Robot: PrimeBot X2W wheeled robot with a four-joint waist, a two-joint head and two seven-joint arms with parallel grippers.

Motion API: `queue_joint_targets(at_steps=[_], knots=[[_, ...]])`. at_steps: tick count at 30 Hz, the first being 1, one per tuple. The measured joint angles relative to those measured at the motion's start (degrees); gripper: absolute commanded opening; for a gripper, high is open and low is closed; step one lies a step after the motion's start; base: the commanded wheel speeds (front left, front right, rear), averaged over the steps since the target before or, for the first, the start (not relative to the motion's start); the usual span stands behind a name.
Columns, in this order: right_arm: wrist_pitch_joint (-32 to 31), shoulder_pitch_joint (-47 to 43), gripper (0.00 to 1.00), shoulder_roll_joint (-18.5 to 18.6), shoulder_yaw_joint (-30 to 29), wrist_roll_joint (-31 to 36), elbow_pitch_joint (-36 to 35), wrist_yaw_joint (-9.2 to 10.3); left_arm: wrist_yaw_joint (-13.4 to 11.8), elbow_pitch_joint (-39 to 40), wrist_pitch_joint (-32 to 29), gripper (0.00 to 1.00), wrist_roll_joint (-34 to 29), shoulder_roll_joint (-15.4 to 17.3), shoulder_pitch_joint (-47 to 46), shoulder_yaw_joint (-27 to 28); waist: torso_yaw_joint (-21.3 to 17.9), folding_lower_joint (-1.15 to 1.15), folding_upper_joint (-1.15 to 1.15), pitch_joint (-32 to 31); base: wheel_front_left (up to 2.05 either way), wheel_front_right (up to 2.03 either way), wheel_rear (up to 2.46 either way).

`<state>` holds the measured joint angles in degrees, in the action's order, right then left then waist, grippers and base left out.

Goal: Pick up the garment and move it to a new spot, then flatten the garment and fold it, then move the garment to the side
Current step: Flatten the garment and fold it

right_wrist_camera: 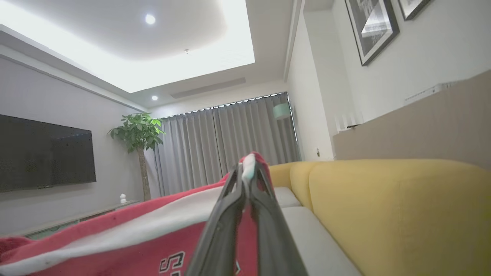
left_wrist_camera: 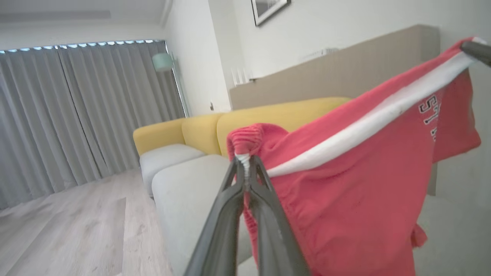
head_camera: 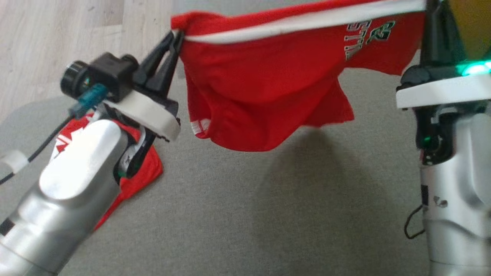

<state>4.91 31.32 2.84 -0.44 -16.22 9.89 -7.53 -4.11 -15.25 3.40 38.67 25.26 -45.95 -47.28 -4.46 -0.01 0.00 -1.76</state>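
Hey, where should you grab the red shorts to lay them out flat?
At both ends of the white stripe, one claw from each side, as the left claw and right claw do: that edge pulls straight and the shorts hang free below.

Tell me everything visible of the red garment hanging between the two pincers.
The red garment is soft cloth with a white stripe along its top edge, dark lettering near the right end and a white label low down. It hangs sagging between the left pincer and right pincer, both shut on its top corners, above the grey cushion.
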Motion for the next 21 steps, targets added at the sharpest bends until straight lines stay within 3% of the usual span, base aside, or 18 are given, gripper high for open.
queue_joint_targets(at_steps=[4, 10, 14, 18, 21], knots=[[-6.10, -1.82, 0.00, 0.25, -0.08, 2.02, -4.21, 0.00, -2.30, 4.10, 0.31, 0.00, 1.78, 0.53, 0.76, 1.40, 0.14, 0.00, 0.00, -0.92, 0.00, 0.00, 0.00], [-9.13, -9.51, 0.00, 0.23, -1.57, 3.72, -10.49, 0.00, -4.87, 11.00, -1.30, 0.00, 3.91, 2.31, 9.04, 1.04, 0.31, 0.00, 0.00, -0.58, 0.00, 0.00, 0.00], [-10.68, -10.42, 0.00, 0.21, -2.64, 4.33, -12.90, 0.00, -5.90, 14.37, -2.79, 0.00, 4.05, 3.91, 9.89, 1.04, 0.42, 0.00, 0.00, 0.25, 0.00, 0.00, 0.00], [-11.34, -8.97, 0.00, 0.15, -3.20, 4.42, -12.83, 0.00, -5.83, 14.48, -5.04, 0.00, 6.53, 3.83, 8.42, 1.76, 0.22, 0.01, 0.00, 1.71, 0.00, 0.00, 0.00], [-11.91, -5.72, 0.00, 0.15, -4.16, 4.91, -10.22, 0.00, -3.72, 10.60, -7.00, 0.00, 8.57, 2.46, 5.66, 1.98, 0.28, 0.00, 0.00, 3.55, 0.00, 0.00, 0.00]])
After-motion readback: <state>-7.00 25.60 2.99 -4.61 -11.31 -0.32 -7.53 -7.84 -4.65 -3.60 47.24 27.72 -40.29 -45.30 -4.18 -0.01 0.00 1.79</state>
